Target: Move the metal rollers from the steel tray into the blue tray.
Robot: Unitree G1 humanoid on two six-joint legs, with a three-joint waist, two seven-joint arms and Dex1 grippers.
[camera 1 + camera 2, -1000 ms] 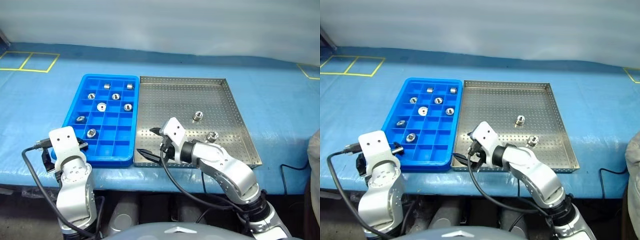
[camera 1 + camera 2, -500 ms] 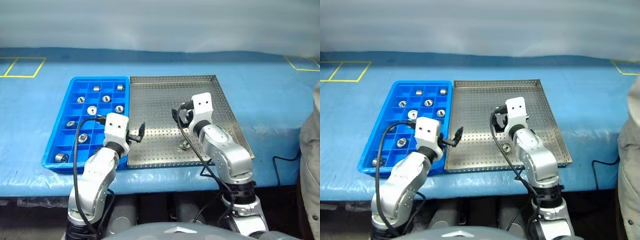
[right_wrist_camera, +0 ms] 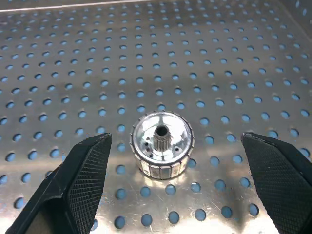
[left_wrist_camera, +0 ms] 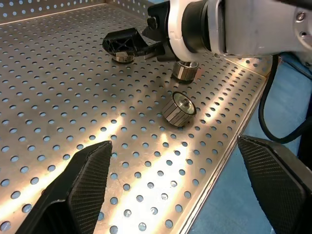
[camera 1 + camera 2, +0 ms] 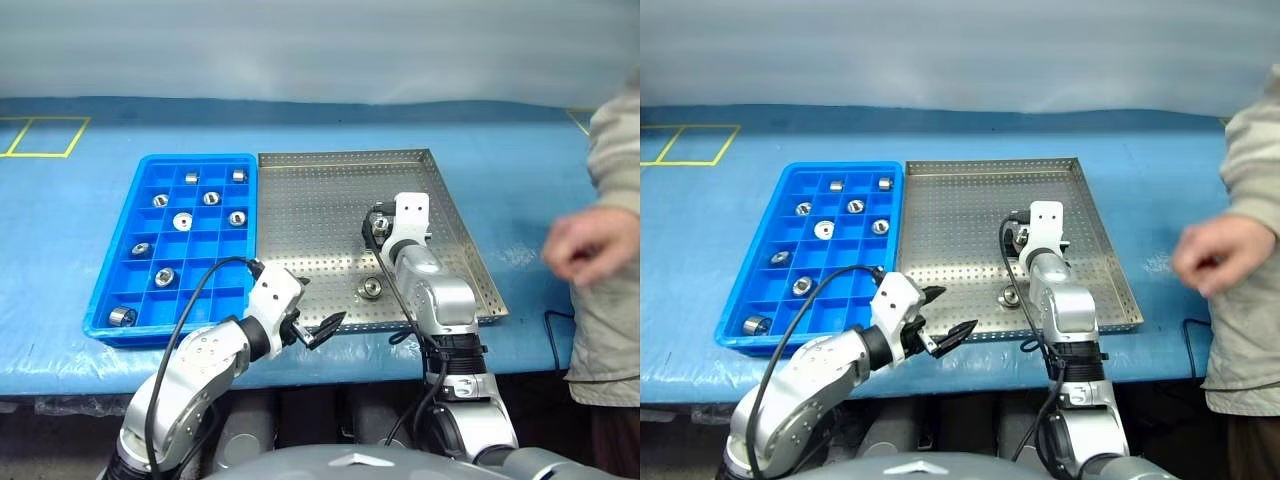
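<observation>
Rollers (image 5: 187,221) in blue tray (image 5: 115,282); two in steel tray (image 5: 330,195) (both tools released).

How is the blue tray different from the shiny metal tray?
The blue tray is plastic, split into many little square boxes; the steel tray is grey metal with one flat floor full of tiny holes. The blue tray is narrower than the steel tray. The blue tray holds more metal rollers than the steel tray. Both are rectangles sitting side by side, touching.
</observation>
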